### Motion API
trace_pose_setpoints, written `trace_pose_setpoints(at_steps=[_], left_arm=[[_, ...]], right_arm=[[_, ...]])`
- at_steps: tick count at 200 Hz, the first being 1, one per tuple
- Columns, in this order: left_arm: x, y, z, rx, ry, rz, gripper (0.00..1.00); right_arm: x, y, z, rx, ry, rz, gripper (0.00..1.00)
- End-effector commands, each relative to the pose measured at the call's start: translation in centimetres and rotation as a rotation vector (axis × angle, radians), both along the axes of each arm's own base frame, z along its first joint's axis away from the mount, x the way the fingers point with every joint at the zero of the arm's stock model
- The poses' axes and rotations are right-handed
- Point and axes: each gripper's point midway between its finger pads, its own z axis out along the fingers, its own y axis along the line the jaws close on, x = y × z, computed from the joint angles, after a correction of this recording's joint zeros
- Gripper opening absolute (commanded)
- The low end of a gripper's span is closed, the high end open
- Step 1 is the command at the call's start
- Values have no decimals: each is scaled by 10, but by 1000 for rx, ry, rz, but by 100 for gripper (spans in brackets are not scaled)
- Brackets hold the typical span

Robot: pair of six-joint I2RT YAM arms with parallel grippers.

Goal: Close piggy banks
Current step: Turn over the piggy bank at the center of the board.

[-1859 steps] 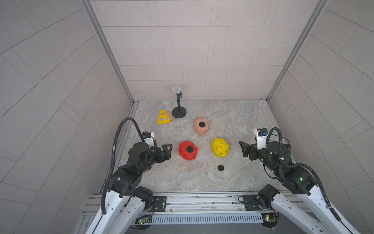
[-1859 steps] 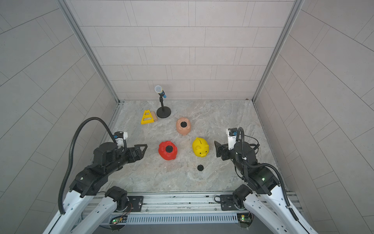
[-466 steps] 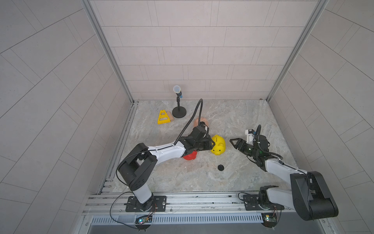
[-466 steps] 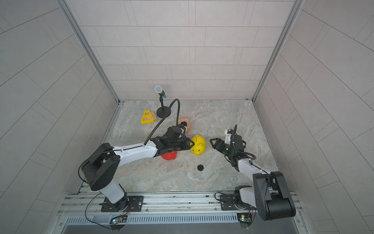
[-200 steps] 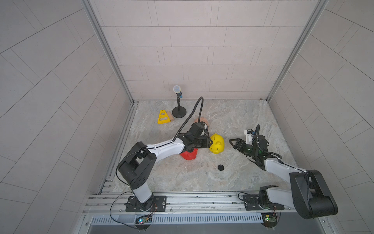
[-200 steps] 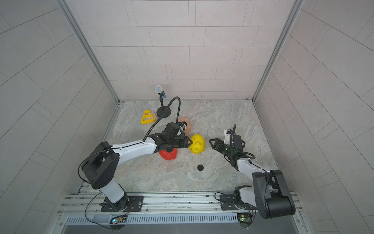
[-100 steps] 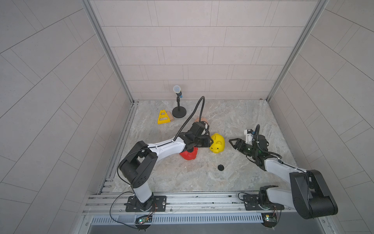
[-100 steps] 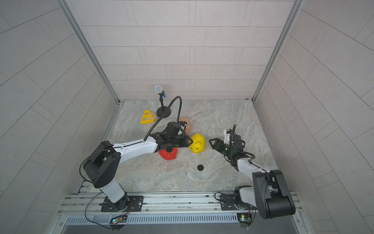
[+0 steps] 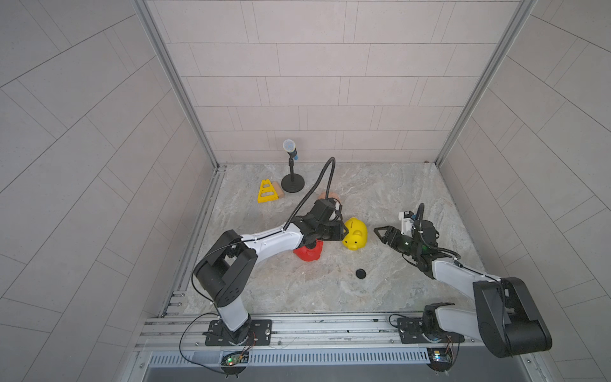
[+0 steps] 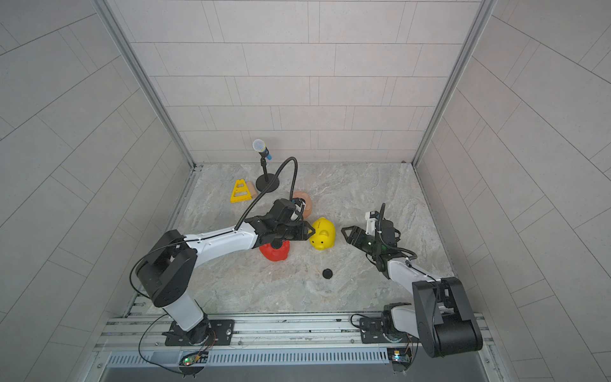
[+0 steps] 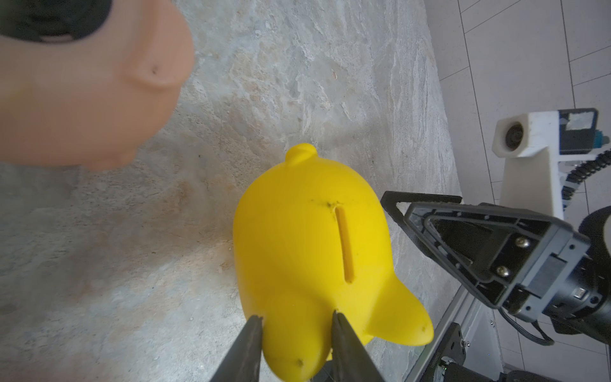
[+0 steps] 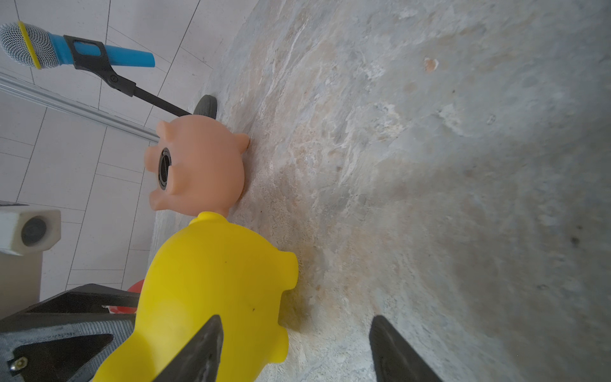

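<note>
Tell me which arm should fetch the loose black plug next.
Right. The right gripper is open and empty, the black plug lying close by; the left gripper is pinching the yellow piggy bank.

No text, label, brand or number can be read anywhere. The microphone clip carries a small round mark, too small to make out. A pale sticker on the right wrist camera mount is blurred.
</note>
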Motion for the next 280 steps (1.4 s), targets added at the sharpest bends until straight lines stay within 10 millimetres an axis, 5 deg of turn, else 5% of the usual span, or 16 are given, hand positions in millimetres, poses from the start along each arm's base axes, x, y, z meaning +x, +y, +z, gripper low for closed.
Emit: trace_pose_setpoints(at_steps=[1,280], left_arm=[[-17,42,-62,237,122,35,39],[-8,40,-39,231,77,33,43]], right_arm=[[5,2,6,-10,-18,8,71],[5,6,1,-24,4,22,71]])
